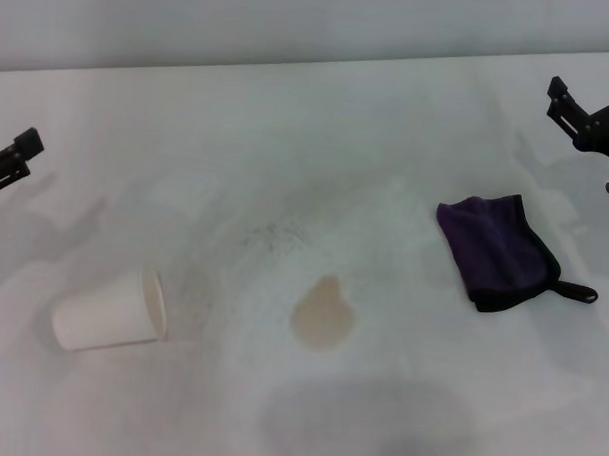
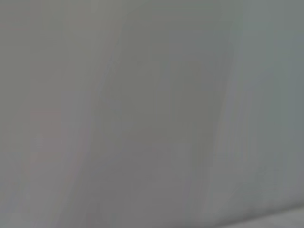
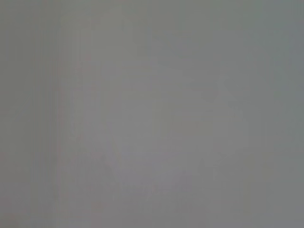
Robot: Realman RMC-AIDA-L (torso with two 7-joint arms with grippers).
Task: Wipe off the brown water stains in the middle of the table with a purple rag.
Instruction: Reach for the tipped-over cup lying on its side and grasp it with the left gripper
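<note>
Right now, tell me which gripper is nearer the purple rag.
Right. The right gripper hangs at the table's far right edge, just beyond the purple rag. The left gripper sits at the far left edge, across the brown water stains from it.

The left gripper [image 1: 15,158] shows only as a black tip at the far left edge of the head view, raised. The right gripper [image 1: 591,98] hangs at the far right, raised, its two black fingers [image 1: 562,100] spread apart with nothing between them. Neither wrist view shows any fingers.
</note>
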